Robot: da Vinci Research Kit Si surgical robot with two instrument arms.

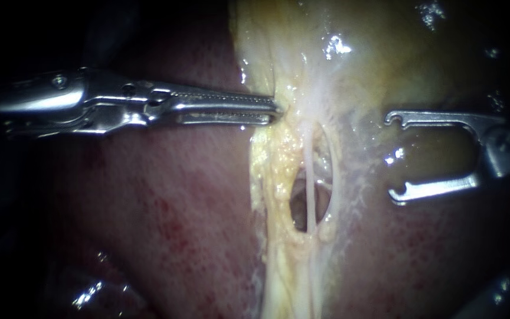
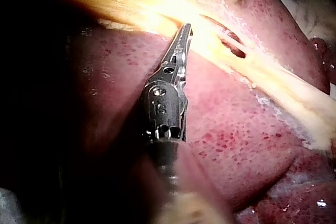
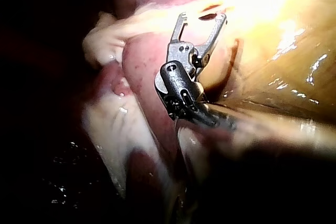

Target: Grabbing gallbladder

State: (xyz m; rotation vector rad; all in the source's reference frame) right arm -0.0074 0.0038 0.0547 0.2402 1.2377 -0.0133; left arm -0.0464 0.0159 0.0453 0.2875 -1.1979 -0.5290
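The grab is not yet made. The left instrument's end effector (image 1: 270, 110) shows a narrow gap, its tip against the yellow fatty edge beside the gallbladder (image 1: 444, 65). The right instrument's end effector (image 1: 394, 156) stands wide apart over the gallbladder, holding nothing.

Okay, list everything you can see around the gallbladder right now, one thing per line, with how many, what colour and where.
liver: one, dark red, on both sides of the pale band
gallbladder: one, olive-yellow, upper right of the endoscope view
fatty tissue: one band, pale yellow, running down the middle
tube: one clearly seen, whitish, crossing the opening in that band
left instrument: one, silver, tip at the band's edge
right instrument: one, silver, jaws wide open, in front of the gallbladder's lower part
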